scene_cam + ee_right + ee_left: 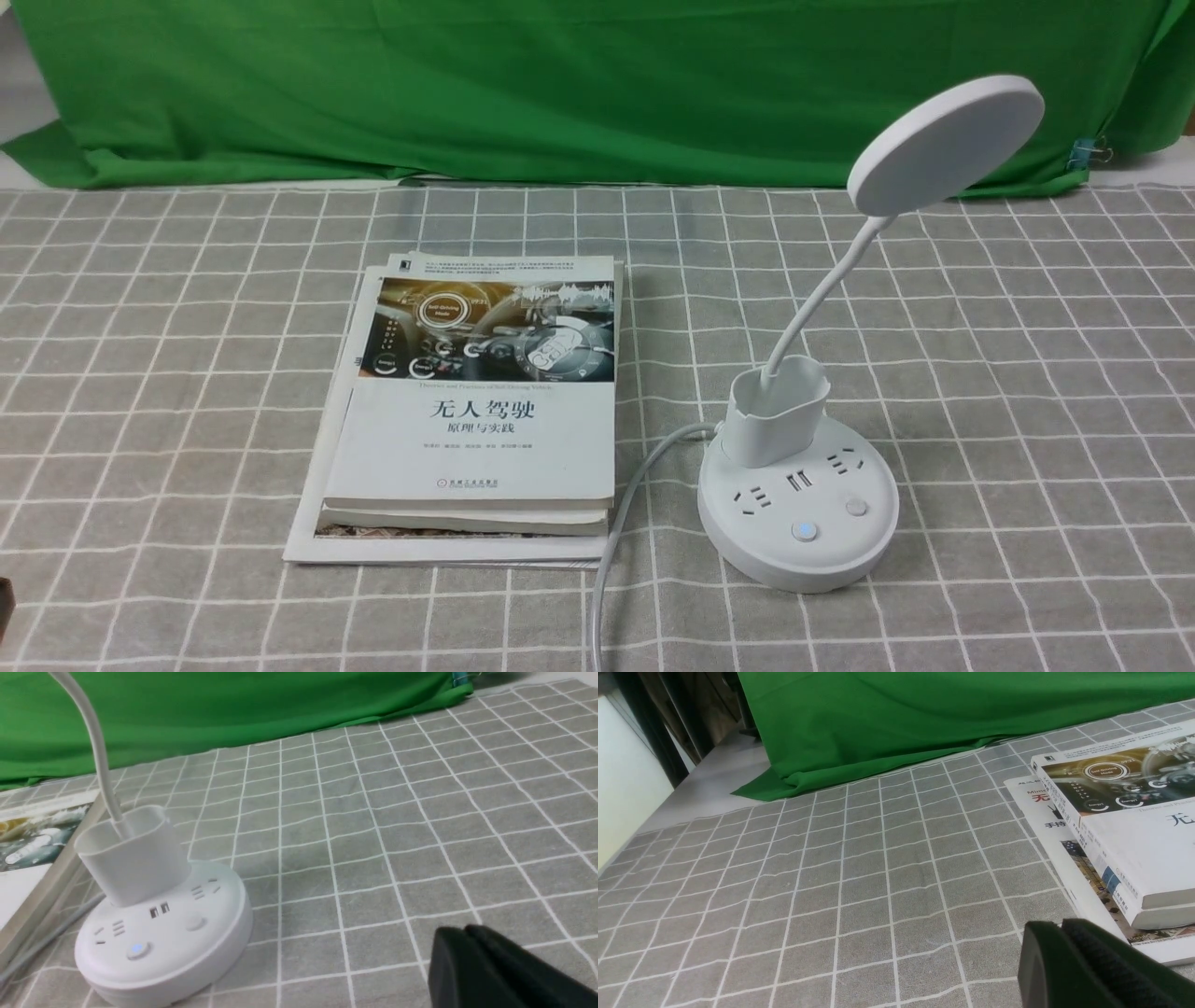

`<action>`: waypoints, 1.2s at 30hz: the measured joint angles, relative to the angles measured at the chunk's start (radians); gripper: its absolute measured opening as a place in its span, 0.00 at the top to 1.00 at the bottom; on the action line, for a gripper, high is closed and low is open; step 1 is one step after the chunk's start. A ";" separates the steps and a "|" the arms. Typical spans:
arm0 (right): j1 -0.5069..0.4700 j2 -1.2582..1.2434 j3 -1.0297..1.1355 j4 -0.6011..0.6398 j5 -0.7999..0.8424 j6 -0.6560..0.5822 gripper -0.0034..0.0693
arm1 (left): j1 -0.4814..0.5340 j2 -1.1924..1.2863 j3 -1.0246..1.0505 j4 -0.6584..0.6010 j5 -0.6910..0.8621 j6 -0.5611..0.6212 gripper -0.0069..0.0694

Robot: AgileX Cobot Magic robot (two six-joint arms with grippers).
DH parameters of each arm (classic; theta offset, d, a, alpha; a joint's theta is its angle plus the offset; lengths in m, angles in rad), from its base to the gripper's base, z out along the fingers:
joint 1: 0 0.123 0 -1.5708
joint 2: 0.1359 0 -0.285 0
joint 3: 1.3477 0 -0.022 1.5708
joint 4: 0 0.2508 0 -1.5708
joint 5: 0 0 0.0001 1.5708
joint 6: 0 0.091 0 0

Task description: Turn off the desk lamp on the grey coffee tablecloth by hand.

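One lamp [798, 504] | right of books [485, 411] | open cloth [1046, 448] both sides

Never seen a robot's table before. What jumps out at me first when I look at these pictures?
Probably the white lamp, standing on the right of the grey checked cloth, its disc head tilted up against the bright green backdrop. Next comes the stack of books to its left, with a car dashboard on the top cover. Smaller, but catching: one button on the lamp's round base glows blue.
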 joint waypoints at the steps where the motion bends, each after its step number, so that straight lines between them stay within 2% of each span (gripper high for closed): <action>1: 0.000 0.000 0.000 0.000 0.000 0.000 0.90 | 0.000 -0.001 0.000 0.000 0.000 0.000 0.88; 36: -0.001 0.000 0.000 0.001 0.001 0.010 0.88 | 0.000 -0.001 0.000 0.000 0.000 0.000 0.88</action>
